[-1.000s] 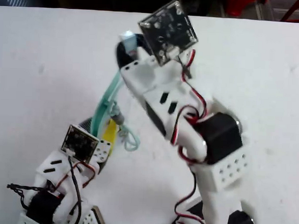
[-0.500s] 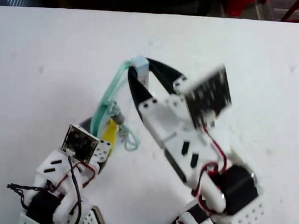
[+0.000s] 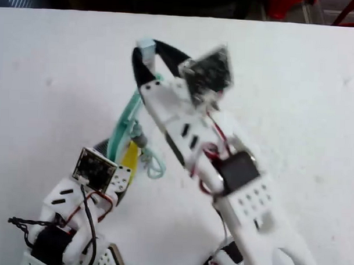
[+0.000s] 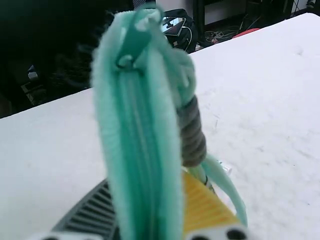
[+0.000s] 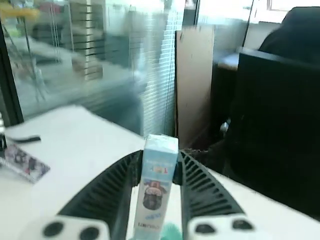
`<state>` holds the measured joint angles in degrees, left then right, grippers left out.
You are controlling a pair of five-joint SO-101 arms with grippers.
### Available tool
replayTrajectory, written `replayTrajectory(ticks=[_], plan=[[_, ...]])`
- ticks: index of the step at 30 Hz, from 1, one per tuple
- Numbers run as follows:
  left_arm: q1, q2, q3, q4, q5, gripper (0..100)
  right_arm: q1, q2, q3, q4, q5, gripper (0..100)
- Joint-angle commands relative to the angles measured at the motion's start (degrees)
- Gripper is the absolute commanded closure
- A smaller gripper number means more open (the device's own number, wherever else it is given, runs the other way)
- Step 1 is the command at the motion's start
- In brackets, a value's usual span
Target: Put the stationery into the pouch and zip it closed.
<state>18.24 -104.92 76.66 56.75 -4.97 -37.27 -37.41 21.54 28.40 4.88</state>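
Observation:
A teal pouch (image 3: 122, 123) stands on edge above the white table, its zipper line (image 4: 136, 150) facing the left wrist camera. My left gripper (image 3: 116, 151) is shut on the pouch's lower end, one grey finger and one yellow finger (image 4: 205, 210) on either side. A grey bead (image 4: 193, 135) and a teal cord loop (image 3: 154, 164) hang from the pouch. My right gripper (image 3: 150, 53) is shut on a small light-blue box (image 3: 147, 46), held upright between its black fingers (image 5: 105, 195) just beyond the pouch's far end. The same box (image 5: 159, 190) shows in the right wrist view.
The white table (image 3: 295, 84) has free room to the left and right of both arms. Its far edge meets a dark background. A small printed card (image 5: 24, 159) lies on the table in the right wrist view. Red and black wires run along the right arm (image 3: 233, 175).
The right arm carried the light-blue box toward me to the pouch's far end, then swung it back away and to the left. Left arm and pouch stayed still.

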Motion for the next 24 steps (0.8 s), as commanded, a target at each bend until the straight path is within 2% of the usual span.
replayTrajectory(ticks=[1,16,24], plan=[[-0.84,0.13,-0.35,-1.49,-0.79,97,0.75,1.45,-2.2,-0.4,-0.53,98.2],[-0.84,0.13,-0.35,-1.58,-0.79,97,1.36,-9.98,12.04,2.59,-0.53,98.2],[-0.84,0.13,-0.7,-1.41,-0.79,96,-0.75,-10.59,12.84,2.51,-0.53,98.2]])
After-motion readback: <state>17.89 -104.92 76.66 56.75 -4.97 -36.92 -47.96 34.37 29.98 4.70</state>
